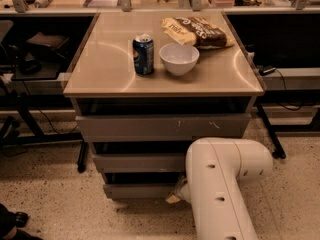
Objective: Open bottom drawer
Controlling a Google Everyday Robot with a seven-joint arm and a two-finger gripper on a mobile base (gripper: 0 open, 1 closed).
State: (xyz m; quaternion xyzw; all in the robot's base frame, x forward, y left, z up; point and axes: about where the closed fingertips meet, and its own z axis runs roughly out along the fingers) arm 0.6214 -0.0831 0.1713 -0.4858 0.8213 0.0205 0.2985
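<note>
The bottom drawer [137, 190] is the lowest and narrowest grey front of the cabinet, with a dark gap above it. My gripper [174, 196] is near the middle of that front, low near the floor. Only a tan piece of it shows, because my white arm [220, 184] covers the rest. Whether it touches the drawer front I cannot tell. The middle drawer front [137, 162] and the wide scratched top front [160, 126] sit above.
On the cabinet top [105, 79] stand a blue soda can [143, 54], a white bowl [179, 58] and a chip bag [197, 31]. Dark desks with cables flank the cabinet. A black stand leg [82, 156] is on the speckled floor at left.
</note>
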